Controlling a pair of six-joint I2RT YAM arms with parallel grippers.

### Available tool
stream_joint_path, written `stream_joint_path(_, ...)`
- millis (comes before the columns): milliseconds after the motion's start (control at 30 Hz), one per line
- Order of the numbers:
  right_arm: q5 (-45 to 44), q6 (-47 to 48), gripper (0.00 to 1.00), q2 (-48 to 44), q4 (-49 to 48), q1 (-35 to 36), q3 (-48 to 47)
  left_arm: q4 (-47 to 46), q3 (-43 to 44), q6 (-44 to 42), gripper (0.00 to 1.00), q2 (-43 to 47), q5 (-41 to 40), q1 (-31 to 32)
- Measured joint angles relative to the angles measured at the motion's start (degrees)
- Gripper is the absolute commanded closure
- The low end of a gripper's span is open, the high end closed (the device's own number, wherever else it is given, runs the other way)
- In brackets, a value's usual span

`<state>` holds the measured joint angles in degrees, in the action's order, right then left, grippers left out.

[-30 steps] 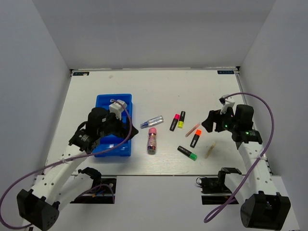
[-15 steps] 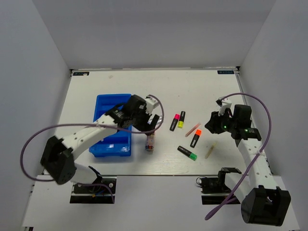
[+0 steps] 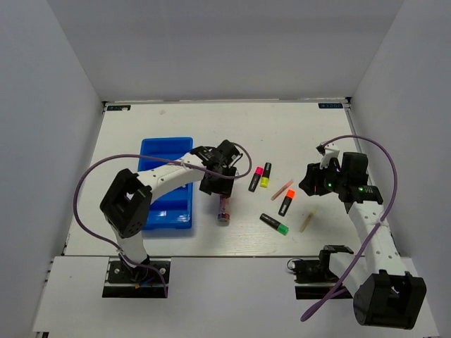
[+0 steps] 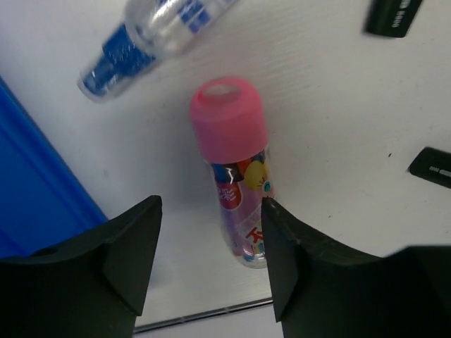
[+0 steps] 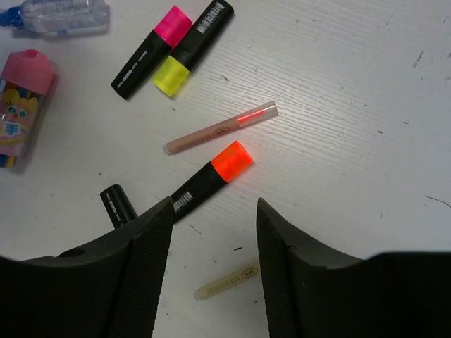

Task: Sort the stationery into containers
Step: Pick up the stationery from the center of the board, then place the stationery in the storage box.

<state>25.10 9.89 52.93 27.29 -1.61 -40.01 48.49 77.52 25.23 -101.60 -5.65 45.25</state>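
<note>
Left claw (image 4: pixel 208 260) is spread, one finger on each side of the pink tube (image 4: pixel 236 190). The tube lies flat on the white surface (image 3: pixel 296 134) with its pink cap pointing away from the wrist. Can't tell if either finger touches it; nothing is pinched. Blue tray (image 3: pixel 158 151) sits just left of that claw, and none of the stationery shows in the visible part of it. Clear pen (image 4: pixel 155 35) with a blue-purple cap lies just beyond the tube cap, slanted, apart from it.

Right claw (image 5: pixel 211 260) is also spread and holds nothing. It hangs over bare table near the orange highlighter (image 5: pixel 211 179), whose orange end points up and right. Pink stick (image 5: pixel 220 128) lies just above it, roughly parallel. Pink highlighter (image 5: pixel 151 49) and yellow highlighter (image 5: pixel 194 46) lie side by side, touching, further up. Beige stick (image 5: pixel 227 282) lies alone below the orange highlighter. Green highlighter (image 3: pixel 274 224) lies near the front edge, between the tube and the beige stick, apart from both
</note>
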Motion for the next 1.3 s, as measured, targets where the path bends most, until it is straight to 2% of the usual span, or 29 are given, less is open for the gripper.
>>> stream_joint_path(200,-0.37,-0.02,0.43,-0.07,0.04,0.33,0.0,-0.5,-4.7,12.92,0.29,-0.52,-0.28,2.4)
stream_joint_path(433,-0.74,-0.04,0.42,-0.52,0.28,0.59,0.0,-4.24,-7.17,19.8,0.29,-4.13,-0.22,4.11)
stream_joint_path(500,-0.83,-0.02,0.42,-0.87,0.37,0.59,0.0,-4.57,-7.3,21.07,0.33,-5.38,-0.31,4.15)
stream_joint_path(533,-0.87,-0.04,0.42,-1.01,0.44,0.61,0.0,-4.74,-7.3,21.59,0.36,-5.33,-0.63,4.15)
stream_joint_path(667,-0.98,-0.04,0.42,-1.22,1.05,0.61,0.0,-5.49,-7.67,22.93,0.82,-5.22,-2.03,4.57)
stream_joint_path(700,-0.98,-0.04,0.42,-1.29,1.18,0.61,-0.02,-5.6,-7.78,22.91,1.0,-5.14,-2.32,4.66)
stream_joint_path(800,-0.98,-0.04,0.39,-1.6,1.31,0.61,0.0,-5.57,-7.78,22.56,1.0,-5.01,-2.49,4.83)
stream_joint_path(867,-0.94,-0.31,0.15,-1.73,1.36,0.61,-0.02,-4.63,-6.88,21.0,1.0,-5.05,-2.78,5.05)
stream_joint_path(900,-0.96,-0.2,0.1,-1.73,1.36,0.61,-0.02,-3.72,-5.97,19.69,1.0,-5.14,-2.97,5.22)
stream_joint_path(1000,-0.76,0.22,0.1,-1.73,1.4,0.61,-0.02,2.51,1.77,13.53,1.0,-5.29,-3.08,5.55)
stream_joint_path(1133,-0.72,0.44,0.1,-1.73,1.55,0.61,-0.02,11.23,20.96,3.02,1.0,-5.35,-2.75,3.96)
stream_joint_path(1233,-0.72,0.59,0.1,-1.75,1.68,0.61,-0.02,16.13,32.0,-4.04,1.0,-4.92,-1.9,-1.92)
stream_joint_path(1300,-0.7,0.61,0.1,-1.79,1.75,0.61,-0.02,18.34,34.47,-9.6,1.0,-4.24,-2.32,-8.0)
